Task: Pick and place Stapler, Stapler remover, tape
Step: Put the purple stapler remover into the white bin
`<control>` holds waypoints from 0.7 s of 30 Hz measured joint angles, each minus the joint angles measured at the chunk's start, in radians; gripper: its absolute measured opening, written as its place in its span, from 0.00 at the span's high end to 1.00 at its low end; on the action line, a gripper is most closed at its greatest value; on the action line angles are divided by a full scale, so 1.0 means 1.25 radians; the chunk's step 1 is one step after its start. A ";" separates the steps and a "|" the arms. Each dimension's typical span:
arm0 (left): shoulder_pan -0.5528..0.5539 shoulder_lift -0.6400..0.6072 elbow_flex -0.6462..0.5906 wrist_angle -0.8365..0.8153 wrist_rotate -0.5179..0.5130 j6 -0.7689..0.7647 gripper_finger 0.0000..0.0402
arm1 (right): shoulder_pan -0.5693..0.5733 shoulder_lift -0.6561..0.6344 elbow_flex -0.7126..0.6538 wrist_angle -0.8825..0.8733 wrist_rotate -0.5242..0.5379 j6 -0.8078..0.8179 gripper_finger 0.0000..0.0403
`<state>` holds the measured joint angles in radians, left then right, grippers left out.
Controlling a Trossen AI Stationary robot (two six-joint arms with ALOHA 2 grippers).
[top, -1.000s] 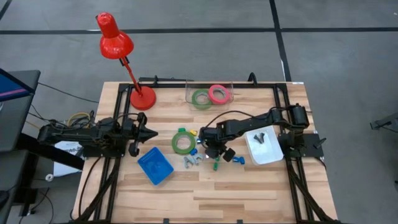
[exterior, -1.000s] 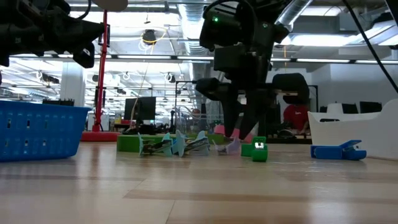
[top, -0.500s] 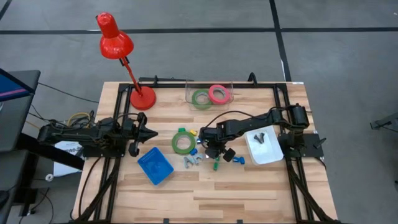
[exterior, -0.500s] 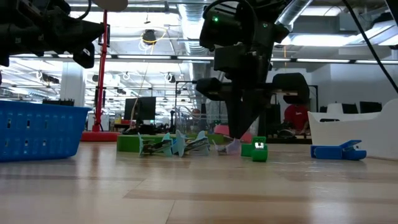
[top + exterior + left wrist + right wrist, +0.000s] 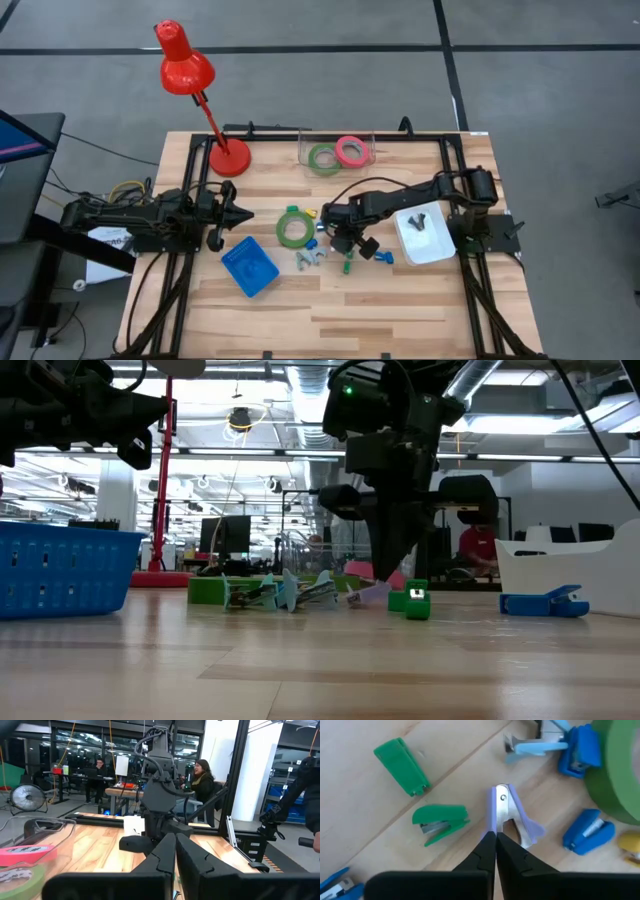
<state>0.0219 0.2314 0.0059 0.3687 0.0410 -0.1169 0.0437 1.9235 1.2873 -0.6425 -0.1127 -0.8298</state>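
Purple staple remover (image 5: pixel 507 815) pinched by shut right end effector (image 5: pixel 495 838) — bare wood just beside; left end effector (image 5: pixel 175 851) shut, empty.

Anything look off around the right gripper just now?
Yes. The right gripper is shut with its tips at one end of the lilac staple remover, which in the low view sits tilted, one end raised off the table. Whether it actually grips the remover is unclear. Nothing else stands out.

Lilac staple remover (image 5: pixel 512 817) seemingly pinched among scattered staplers (image 5: pixel 440 822), tape (image 5: pixel 293 227).
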 joint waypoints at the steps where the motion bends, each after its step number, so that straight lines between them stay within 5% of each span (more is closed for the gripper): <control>1: 0.000 0.000 0.000 0.000 0.000 0.000 0.98 | 0.000 -0.006 0.000 0.001 0.008 0.000 1.00; 21: 0.000 0.000 0.000 0.000 0.000 0.000 0.98 | -0.006 -0.259 0.000 -0.237 0.048 0.075 1.00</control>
<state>0.0219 0.2314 0.0059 0.3687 0.0413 -0.1170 0.0364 1.6001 1.2877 -0.9391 -0.0523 -0.7362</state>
